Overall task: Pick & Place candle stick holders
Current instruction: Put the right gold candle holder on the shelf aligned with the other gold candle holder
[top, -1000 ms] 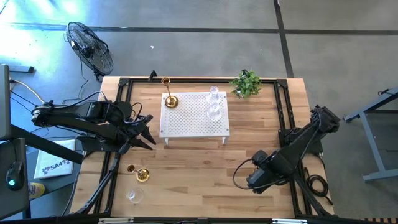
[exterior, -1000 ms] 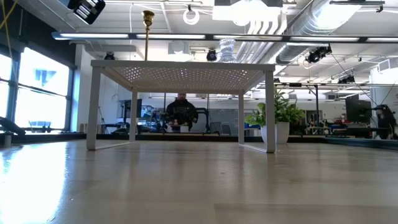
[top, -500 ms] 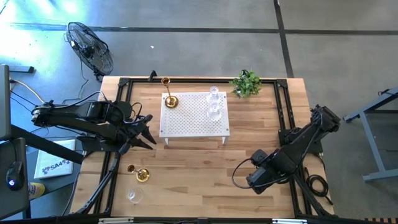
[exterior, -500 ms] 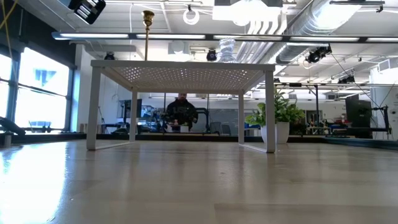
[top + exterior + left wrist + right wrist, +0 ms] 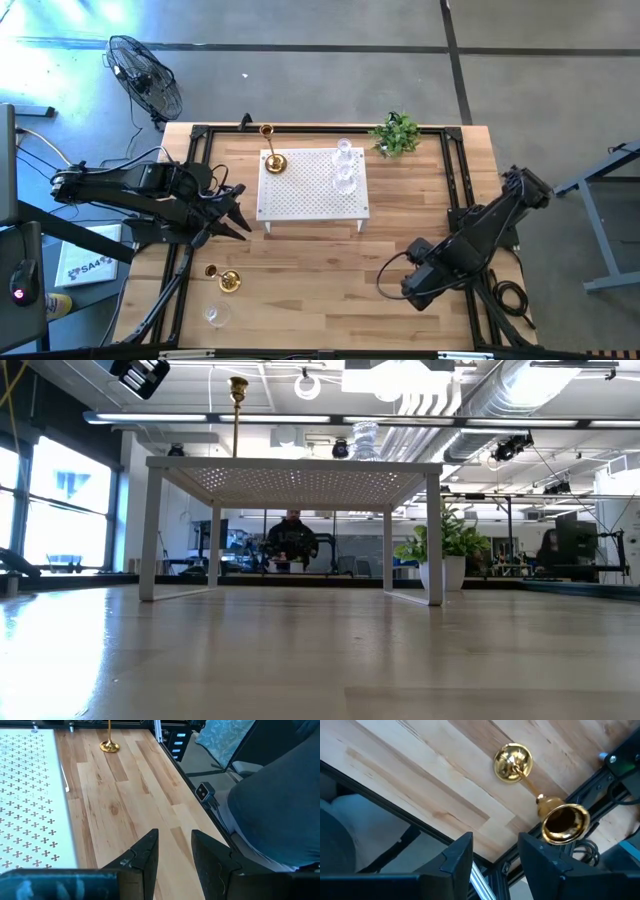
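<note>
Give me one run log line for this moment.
left hand: open, empty | right hand: open, empty | brass holder: on table, untouched

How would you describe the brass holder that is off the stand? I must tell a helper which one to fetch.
Start at the white perforated stand on the wooden table, then go to the table's near left corner. There stands a shiny gold brass candle stick holder with a round flared base. The holder beside it is clear glass.

Gold brass, clear glass and white on pale wood

A white perforated stand (image 5: 313, 183) carries a shiny gold holder (image 5: 272, 160) and clear glass holders (image 5: 345, 167); green plant (image 5: 396, 133) far right; another gold holder (image 5: 229, 282) near left.
</note>
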Tool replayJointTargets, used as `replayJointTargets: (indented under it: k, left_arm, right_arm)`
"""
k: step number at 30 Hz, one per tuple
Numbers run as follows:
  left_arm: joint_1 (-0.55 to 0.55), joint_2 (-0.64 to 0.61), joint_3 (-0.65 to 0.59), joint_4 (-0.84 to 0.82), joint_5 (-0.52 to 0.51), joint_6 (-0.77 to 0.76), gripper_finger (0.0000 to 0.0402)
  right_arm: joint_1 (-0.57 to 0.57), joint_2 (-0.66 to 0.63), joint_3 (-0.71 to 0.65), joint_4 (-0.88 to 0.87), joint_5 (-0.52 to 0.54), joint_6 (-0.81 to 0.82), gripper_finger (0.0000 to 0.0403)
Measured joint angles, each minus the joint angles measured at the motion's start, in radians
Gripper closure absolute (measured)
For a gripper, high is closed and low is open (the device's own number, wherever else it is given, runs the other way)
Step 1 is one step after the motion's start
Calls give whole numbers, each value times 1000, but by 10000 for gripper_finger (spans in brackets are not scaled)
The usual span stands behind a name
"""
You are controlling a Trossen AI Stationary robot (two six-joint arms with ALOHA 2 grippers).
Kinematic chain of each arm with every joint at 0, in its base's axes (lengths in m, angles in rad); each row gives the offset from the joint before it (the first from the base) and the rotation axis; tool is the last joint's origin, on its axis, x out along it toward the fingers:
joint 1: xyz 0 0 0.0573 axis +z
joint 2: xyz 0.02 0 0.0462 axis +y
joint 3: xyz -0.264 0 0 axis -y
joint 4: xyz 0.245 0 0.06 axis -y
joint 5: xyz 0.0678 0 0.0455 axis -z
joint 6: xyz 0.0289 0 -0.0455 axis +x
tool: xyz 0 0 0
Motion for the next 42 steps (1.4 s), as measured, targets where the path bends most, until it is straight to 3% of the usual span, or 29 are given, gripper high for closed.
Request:
replayJointTargets:
  k: [10, 24, 35, 42]
  left_arm:
    - [0, 0, 0, 0, 0, 2, 289]
    - [0, 0, 0, -1, 3, 3, 289]
    - [0, 0, 0, -1, 3, 3, 289]
    - [0, 0, -6, 4, 3, 3, 289]
  right_arm:
    - [-2, -53, -19, 1, 45, 44, 254]
    - [-2, -61, -98, 0, -20, 58, 254]
    - [-2, -58, -103, 2, 106, 31, 254]
    - [-2, -58, -103, 1, 120, 32, 254]
